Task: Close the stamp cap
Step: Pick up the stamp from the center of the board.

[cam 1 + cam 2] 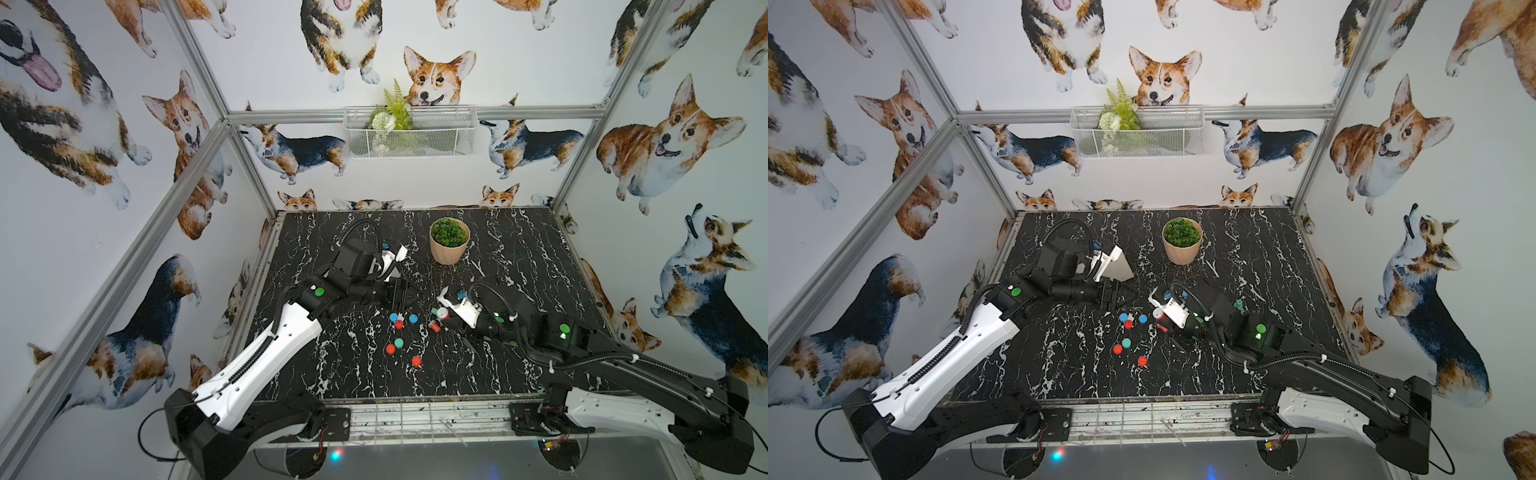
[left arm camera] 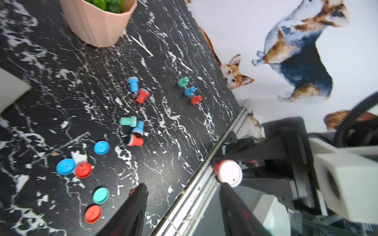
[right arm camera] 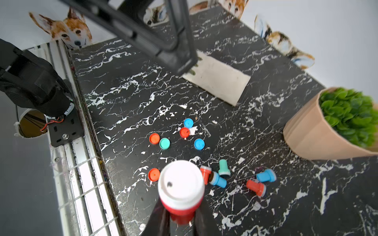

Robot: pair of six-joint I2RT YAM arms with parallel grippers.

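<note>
plainly, right wrist view, red stamp point(image 3: 181, 183) clamped

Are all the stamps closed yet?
Not nearly. Done: nothing I can be sure of. In hand: the right gripper is shut on a red stamp with a white end; the left gripper is open and empty. Left: six loose round plastic caps, like this red cap, and uncapped stamps, like this blue stamp, lie on the black marble table.
</note>
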